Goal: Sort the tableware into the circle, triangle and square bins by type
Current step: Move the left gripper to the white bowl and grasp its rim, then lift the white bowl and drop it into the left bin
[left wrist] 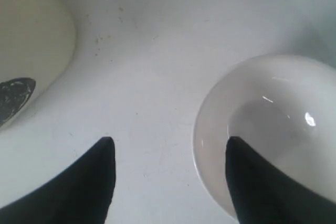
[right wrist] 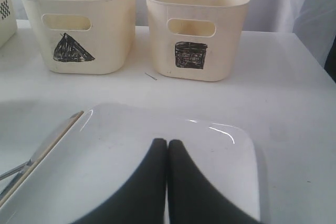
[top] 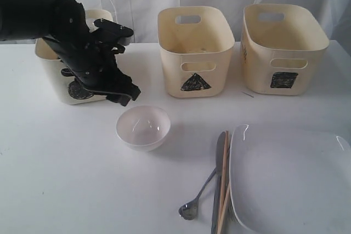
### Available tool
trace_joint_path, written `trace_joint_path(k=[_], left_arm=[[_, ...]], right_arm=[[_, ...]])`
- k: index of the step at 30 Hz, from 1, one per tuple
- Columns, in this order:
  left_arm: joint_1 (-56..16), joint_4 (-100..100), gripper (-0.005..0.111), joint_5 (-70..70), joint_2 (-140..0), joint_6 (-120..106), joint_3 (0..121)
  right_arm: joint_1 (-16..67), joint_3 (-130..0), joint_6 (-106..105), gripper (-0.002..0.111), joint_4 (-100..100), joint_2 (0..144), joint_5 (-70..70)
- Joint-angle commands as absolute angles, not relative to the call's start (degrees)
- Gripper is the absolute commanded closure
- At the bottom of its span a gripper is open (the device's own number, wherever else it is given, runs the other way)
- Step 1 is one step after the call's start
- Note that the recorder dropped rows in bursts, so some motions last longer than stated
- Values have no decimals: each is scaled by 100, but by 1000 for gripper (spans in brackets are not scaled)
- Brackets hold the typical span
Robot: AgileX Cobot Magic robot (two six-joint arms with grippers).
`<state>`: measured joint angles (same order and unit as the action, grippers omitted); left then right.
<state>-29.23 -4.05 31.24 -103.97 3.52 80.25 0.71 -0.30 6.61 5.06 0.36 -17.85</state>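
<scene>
The small white bowl [top: 143, 127] sits upright left of centre. My left gripper [top: 129, 96] hangs open just above and behind it, in front of the circle bin [top: 57, 83]. In the left wrist view the left gripper [left wrist: 168, 145] has one finger over the bowl [left wrist: 278, 124] near its rim and the other over bare table. The triangle bin [top: 196, 50] and square bin [top: 282, 47] stand at the back. Spoon [top: 194, 201], knife [top: 218, 184] and chopsticks [top: 224, 187] lie beside the large white plate [top: 290, 179]. My right gripper [right wrist: 167, 142] is shut and empty over the plate [right wrist: 105, 150]. No mugs or steel bowl show.
The black left arm [top: 49, 15] crosses in front of the circle bin and hides most of it. A white curtain hangs behind the table. The plate runs off the front right corner. A thin pin-like sliver [top: 248, 95] lies between the triangle and square bins.
</scene>
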Motion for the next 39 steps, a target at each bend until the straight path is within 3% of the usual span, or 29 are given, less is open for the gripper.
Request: trace_joint_path(k=[1,20,24,29,39], left_arm=[[-2931,-82,42,3114,-10557,574,7934],[-2942,485,43,3128,-11341,574,7934],[-2942,554,61,3127,-11354,574,7934],[-2930,497,106,3209,-11168,212,7934],[-2907,-732,106,3366,-10013,0,7945]], right_arm=[[112,0,677,108,536,0,-1707],[112,0,677,108,536,0,-1707],[112,0,677,108,536,0,-1707],[112,0,677,108,536,0,-1707],[112,0,677,108,536,0,-1707]])
